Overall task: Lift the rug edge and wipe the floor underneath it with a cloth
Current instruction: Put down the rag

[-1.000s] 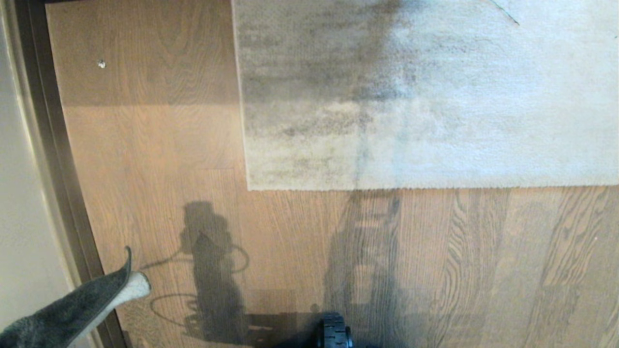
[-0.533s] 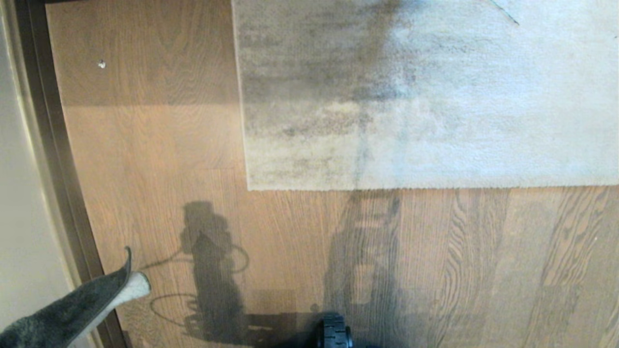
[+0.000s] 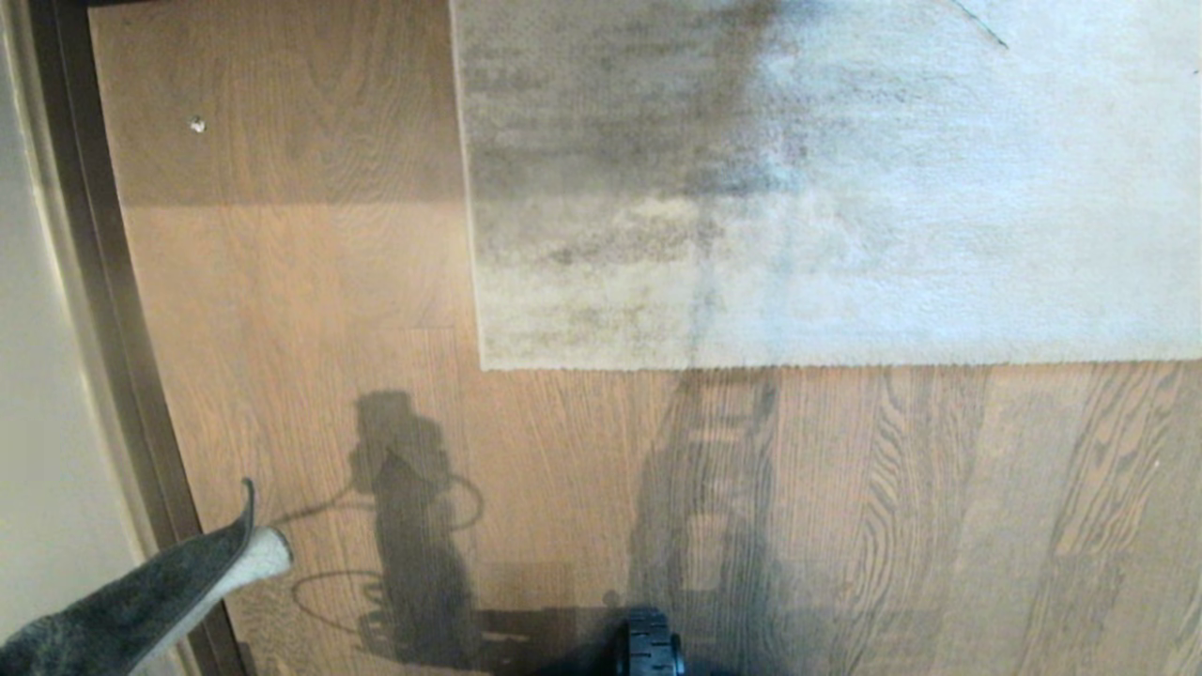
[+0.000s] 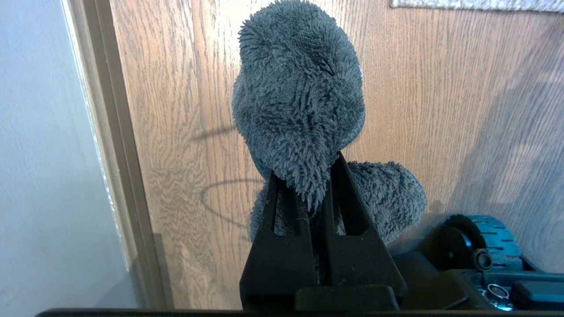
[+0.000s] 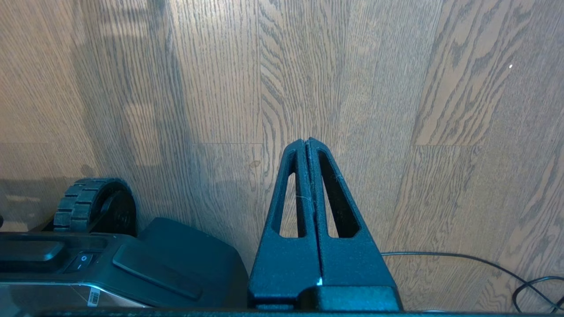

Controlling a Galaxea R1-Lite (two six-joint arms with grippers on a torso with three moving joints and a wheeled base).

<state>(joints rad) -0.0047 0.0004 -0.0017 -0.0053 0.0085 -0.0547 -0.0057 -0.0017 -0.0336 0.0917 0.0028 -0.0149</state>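
- Brown wood-grain floor point(image 3: 310, 282) filled most of the head view, bounded on the far left by a pale wall point(image 3: 38, 422) and a dark baseboard strip point(image 3: 113, 310).
- At the lower left corner of that view the cloth point(image 3: 141, 601) jutted up off the floor, dark grey and fuzzy with a white underside showing at its tip.
- From the left wrist camera, the left pincer point(image 4: 304, 176) was clenched on the cloth point(image 4: 299, 101); most of the cloth stood beyond the tips, while a second fold bulged out beside the fingers.
- A small pale speck point(image 3: 197, 124) lay on the planks, well apart from the cloth.
- Shadows of the robot fell across the middle of the floor, and a black wheel point(image 3: 648, 643) of the base showed at the bottom edge.
- Further right, the rug edge point(image 3: 751, 364) lay flat on the floor, its corner point(image 3: 484, 364) nearest the cloth yet well apart from it.
- On the right, the right pincer point(image 5: 307, 141) was clenched shut on nothing, above bare planks with a black cable point(image 5: 462, 257) nearby.
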